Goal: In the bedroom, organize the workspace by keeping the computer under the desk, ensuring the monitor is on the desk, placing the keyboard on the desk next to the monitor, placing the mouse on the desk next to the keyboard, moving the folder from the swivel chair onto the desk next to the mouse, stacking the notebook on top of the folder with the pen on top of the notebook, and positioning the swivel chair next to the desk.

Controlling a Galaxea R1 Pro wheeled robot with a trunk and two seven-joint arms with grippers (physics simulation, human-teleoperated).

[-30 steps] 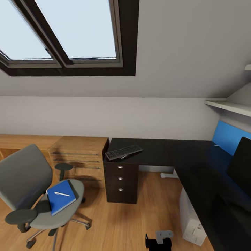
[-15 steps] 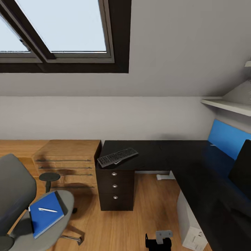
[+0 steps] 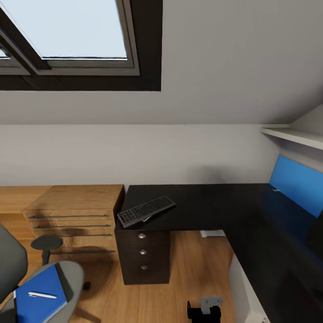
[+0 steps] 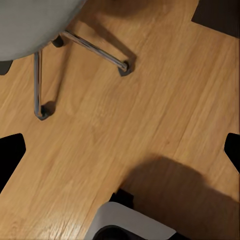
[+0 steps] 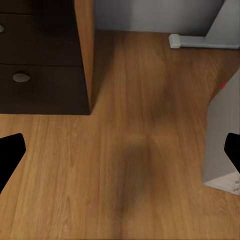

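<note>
Change since a second ago: the whole head view has swung toward the worktop corner; the chair has slid to the lower left edge and the monitor is now mostly cut off at the right. That is camera and base motion, not the things moving.
Swivel chair (image 3: 67, 280): at the lower left of the head view, seat partly cut off, well apart from the worktop.
Folder (image 3: 38, 296): blue, flat on the chair seat, with the white pen (image 3: 41, 295) lying across it; whether a notebook sits in that stack I cannot tell.
Keyboard (image 3: 146, 211): on the dark worktop (image 3: 211, 204) above the drawer unit (image 3: 142, 253), long axis running diagonally, one end near the left edge.
Computer: a pale case (image 5: 222, 145) stands on the floor under the long wing of the worktop.
Left end effector (image 4: 120, 150): fingertips (image 4: 11, 150) wide apart, holding nothing, over bare floor near the chair's base legs (image 4: 82, 55).
Right end effector (image 5: 120, 150): spread apart and empty, facing floor between the drawer unit and the case.
Key relation: the folder lies down and to the robot's left, so the left arm is judged nearer.
Room to move: open wood floor (image 3: 193, 269) between chair and drawers; the worktop edge and the wooden chest (image 3: 74, 213) bound it.
</note>
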